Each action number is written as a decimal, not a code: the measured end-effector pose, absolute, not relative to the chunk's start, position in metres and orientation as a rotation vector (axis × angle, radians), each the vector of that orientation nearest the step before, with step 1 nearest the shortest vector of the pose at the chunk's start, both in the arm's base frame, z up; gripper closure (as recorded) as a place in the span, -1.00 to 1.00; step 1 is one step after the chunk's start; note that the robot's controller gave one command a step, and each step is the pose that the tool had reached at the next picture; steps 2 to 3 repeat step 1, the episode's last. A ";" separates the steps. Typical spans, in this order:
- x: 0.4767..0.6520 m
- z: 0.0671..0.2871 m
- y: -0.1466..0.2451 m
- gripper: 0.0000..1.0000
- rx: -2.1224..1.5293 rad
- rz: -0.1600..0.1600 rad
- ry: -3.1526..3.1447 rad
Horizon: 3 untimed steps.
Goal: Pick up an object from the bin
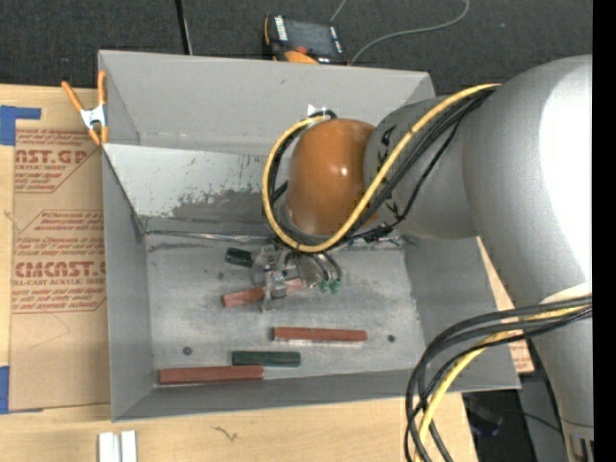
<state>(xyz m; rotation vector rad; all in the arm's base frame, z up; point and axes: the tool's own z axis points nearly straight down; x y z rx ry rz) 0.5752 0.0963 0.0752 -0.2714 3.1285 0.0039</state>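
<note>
My gripper [273, 283] is low over the middle of the bin floor, beneath the orange wrist cover. It stands over the middle of a short reddish-brown stick [241, 299] that lies flat and shows on both sides of the gripper. A small dark green block [238, 255] lies just to the gripper's upper left. A small green piece [330, 285] shows right beside the gripper on its right, partly hidden by the wrist.
Nearer the bin's front lie a longer reddish-brown stick [320, 335], a dark green stick [266, 358] and a red stick [210, 375] along the front wall. The arm and its cables cover the bin's right side.
</note>
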 end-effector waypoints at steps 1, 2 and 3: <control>0.594 0.231 0.077 1.00 -0.282 0.000 3.117; 0.594 0.231 0.077 1.00 -0.282 0.000 3.117; 0.594 0.231 0.077 1.00 -0.282 0.000 3.117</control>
